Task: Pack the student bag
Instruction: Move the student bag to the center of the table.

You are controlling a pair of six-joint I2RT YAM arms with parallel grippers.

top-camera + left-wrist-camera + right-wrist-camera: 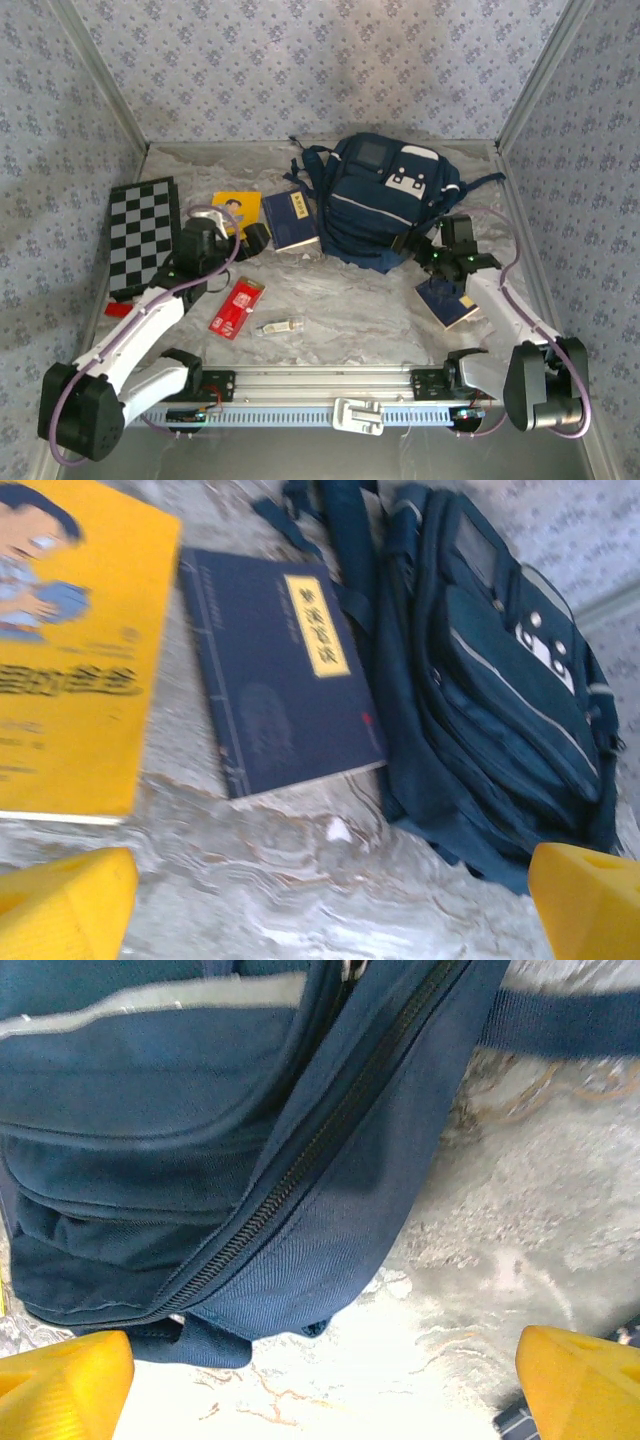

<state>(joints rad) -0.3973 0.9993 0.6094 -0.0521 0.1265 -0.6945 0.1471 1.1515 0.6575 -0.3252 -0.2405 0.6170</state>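
I reckon I'm at the opening step: the bag (385, 195) lies at the back of the tabletop (350, 300), zipped shut; the right end effector (428, 250) at its near corner and the left end effector (252, 238) by the books are both spread wide and empty. Next I need the zip's pull tab, which I can't find; the right wrist view gives me the closed zip (300, 1175) close up, while the left wrist view shows the dark blue booklet (280, 670) just beside the bag, next to the yellow book (70, 650).
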